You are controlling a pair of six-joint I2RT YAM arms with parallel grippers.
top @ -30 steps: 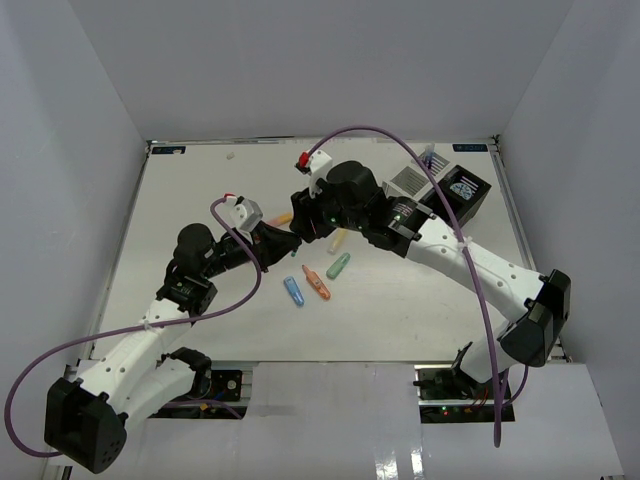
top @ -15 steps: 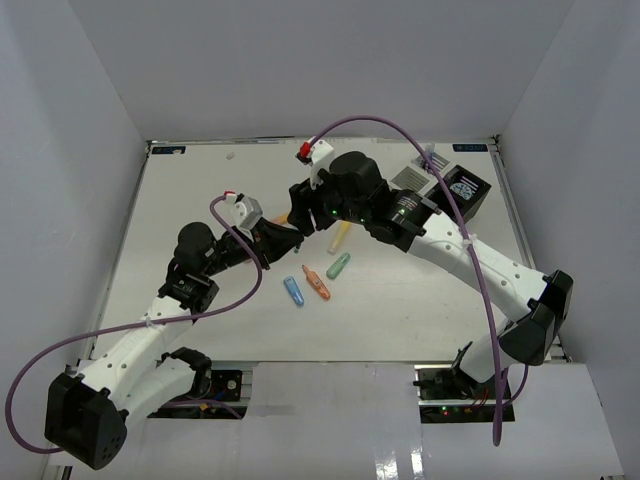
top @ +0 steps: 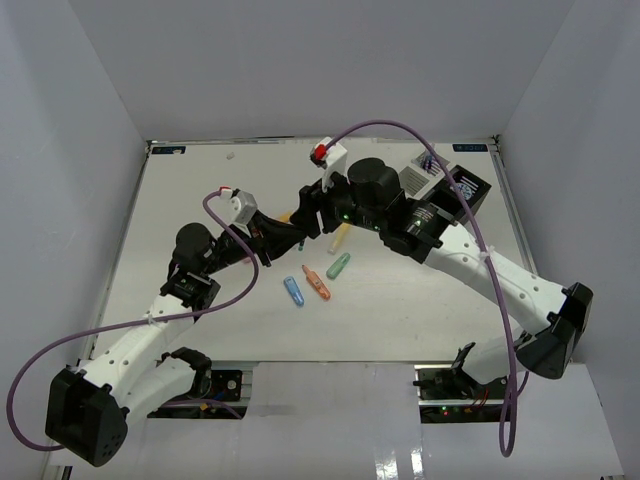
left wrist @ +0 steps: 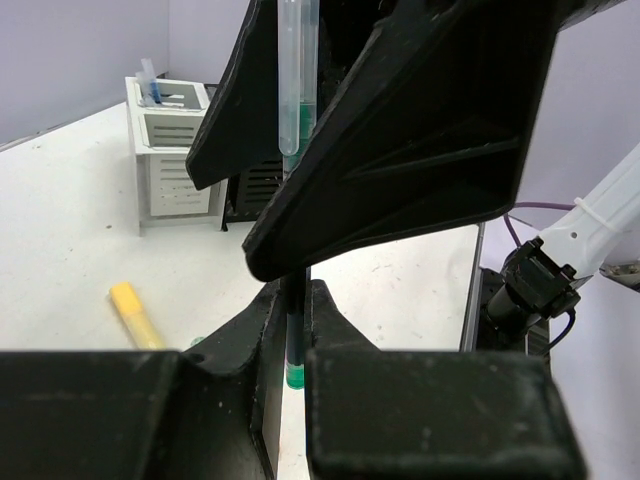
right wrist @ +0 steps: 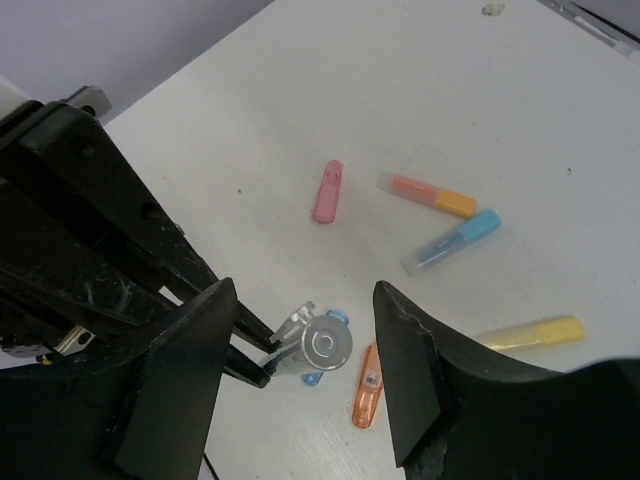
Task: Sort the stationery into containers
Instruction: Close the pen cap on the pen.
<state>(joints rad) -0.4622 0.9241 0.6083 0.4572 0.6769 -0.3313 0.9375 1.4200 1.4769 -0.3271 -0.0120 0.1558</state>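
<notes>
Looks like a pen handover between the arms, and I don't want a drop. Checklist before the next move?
1. Left gripper clamped on the pen: ok. It is shut on the lower end and the pen stands upright.
2. Right gripper open: ok. Its fingers stand apart.
3. Pen top between the right fingers: ok. It is roughly centred and touches neither.
4. Free slot in the white container: cannot tell. A blue item already stands in it.
5. Loose stationery away from the handover spot: ok. The orange marker lies on the table, well below.
</notes>
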